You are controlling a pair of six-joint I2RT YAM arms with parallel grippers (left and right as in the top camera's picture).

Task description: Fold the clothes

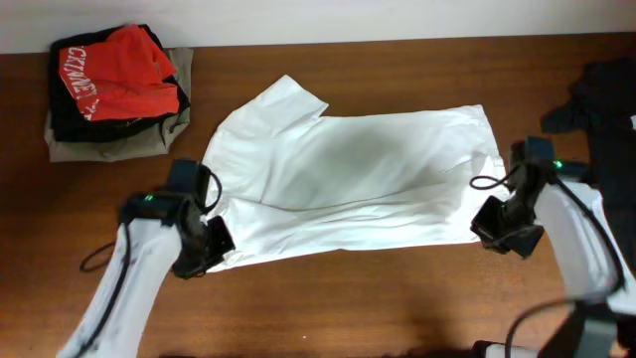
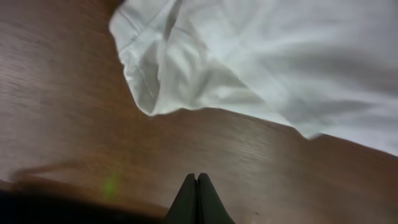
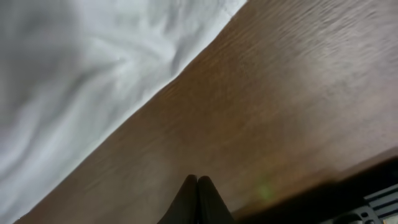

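Overhead: white shirt [image 1: 348, 184] lying spread mid-table, folded pile [image 1: 114, 89] sitting back-left. Left gripper [image 1: 211, 245] and right gripper [image 1: 494, 225] flanking near-edge corners, likely staging for fold. Both finger pairs pressing together, gripping nothing (wrist views confirming).

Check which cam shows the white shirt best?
Overhead: the whole shirt is in frame, spread out, with nearly all its outline visible. The left wrist view catches only a bunched corner and part of the body. The right wrist view shows only a strip along one edge.
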